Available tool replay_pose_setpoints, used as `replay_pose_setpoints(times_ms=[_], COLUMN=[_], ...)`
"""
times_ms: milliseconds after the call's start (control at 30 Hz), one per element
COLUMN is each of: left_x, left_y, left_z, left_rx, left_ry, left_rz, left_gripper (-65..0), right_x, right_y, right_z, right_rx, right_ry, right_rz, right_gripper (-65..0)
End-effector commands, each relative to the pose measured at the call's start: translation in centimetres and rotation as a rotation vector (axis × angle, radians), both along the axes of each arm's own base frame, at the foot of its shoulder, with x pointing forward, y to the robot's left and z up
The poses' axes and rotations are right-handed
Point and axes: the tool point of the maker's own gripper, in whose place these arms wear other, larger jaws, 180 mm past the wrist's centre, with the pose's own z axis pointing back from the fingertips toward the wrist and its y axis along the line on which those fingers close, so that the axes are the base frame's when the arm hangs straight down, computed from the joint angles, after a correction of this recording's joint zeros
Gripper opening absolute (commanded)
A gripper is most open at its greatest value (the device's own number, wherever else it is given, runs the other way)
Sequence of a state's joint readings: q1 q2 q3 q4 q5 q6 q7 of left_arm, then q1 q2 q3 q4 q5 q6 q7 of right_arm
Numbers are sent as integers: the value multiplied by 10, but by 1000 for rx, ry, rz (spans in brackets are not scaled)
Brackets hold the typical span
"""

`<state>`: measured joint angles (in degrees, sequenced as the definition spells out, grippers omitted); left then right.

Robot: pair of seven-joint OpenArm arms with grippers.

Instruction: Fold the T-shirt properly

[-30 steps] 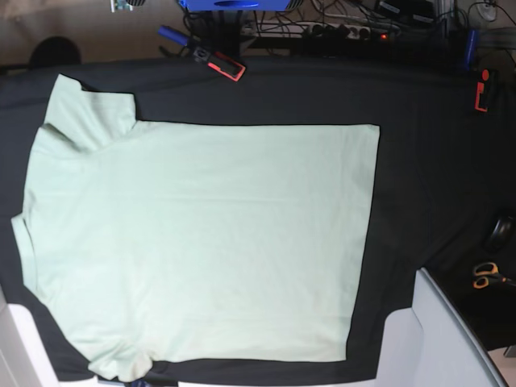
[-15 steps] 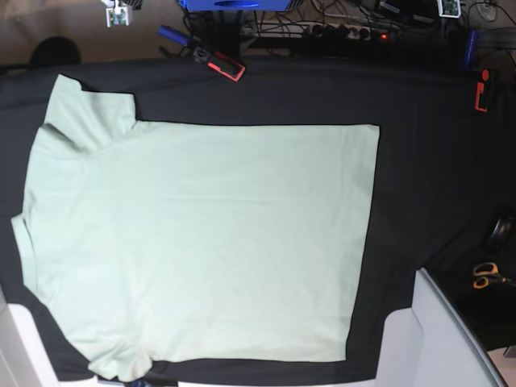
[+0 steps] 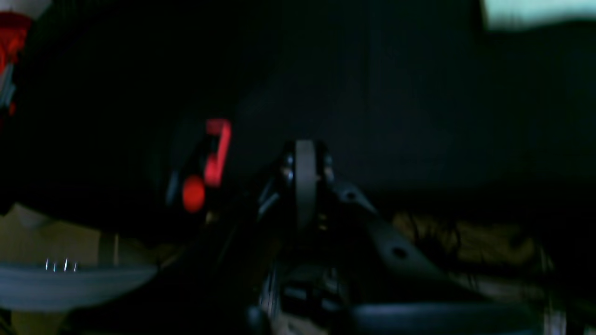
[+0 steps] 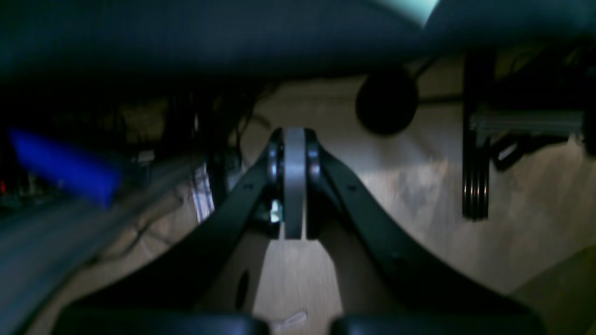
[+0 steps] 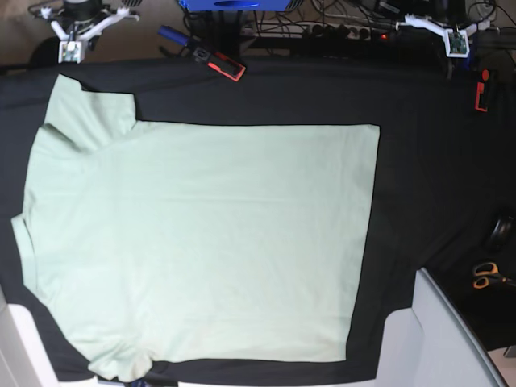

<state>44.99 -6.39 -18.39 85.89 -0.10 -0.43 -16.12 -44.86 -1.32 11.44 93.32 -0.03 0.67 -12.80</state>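
Note:
The pale mint-green T-shirt [image 5: 201,242] lies spread flat on the black table [image 5: 419,161], with its collar end at the left and its hem at the right. One sleeve [image 5: 85,109] points to the far left corner. My right gripper [image 5: 71,52] hangs shut beyond the table's far left edge, close to that sleeve. Beyond the far right edge my left gripper [image 5: 459,47] is shut too. In each wrist view, the left gripper [image 3: 305,153] and the right gripper [image 4: 294,139] have their pads pressed together on nothing. Only a sliver of the shirt [image 3: 531,11] [image 4: 409,7] shows there.
A red-and-black clamp [image 5: 219,63] sits on the far edge, another clamp [image 5: 481,90] at the far right. Orange-handled scissors [image 5: 486,275] lie at the right. A grey-white panel [image 5: 439,339] stands at the near right corner. Cables and a power strip [image 5: 347,31] run behind the table.
Both grippers have come into the base view at the top edge, one at each far corner. The T-shirt has not moved.

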Motion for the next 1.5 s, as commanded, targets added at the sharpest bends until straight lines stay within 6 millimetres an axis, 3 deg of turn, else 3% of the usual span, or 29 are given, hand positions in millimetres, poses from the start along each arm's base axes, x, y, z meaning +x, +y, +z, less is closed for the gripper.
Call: replay_pose_setpoints(times_ms=[0,233,333,433,633,733,833,900,1033,1200,1467], left_x=[4,50,71,91,109,109,109,108,106,105,100], left_y=[4,19,21,8,-13,-16,-16,-15,-15,-16,-15], left_z=[10,-9,-11,-5,11,10,10,10,8,8,5], left_rx=[22,-26,-47,-80,-118,-128,-129,-129,-130,-132,-132], left_ry=[-34,44,56,33,1,5,5,7,11,14,26], left_rz=[-5,123,136,61,-49,-63,-65,-61,-58,-57,-56], left_gripper=[-650,-650,-650,-650,-650,-650,-650,-650,-650,-650,-650], right_x=[10,76,102,119,114,109,104,99,81,71,68], right_y=[-9,-34,-36,-56,-83,-88,-88,-89,-89,-69,-68], right_z=[11,35,40,46,57,62,65,64,39,10,-1], right_rx=[-25,-65,46,193,355,402,443,457,517,606,635], right_ry=[-45,-199,-232,-253,-244,-265,-275,-275,-232,-178,-157], right_rz=[-4,-54,-102,-198,-296,-320,-321,-314,-341,-323,-337], right_gripper=[-649,-649,-649,-641,-618,-460,-242,-181,-193,-196,-196])
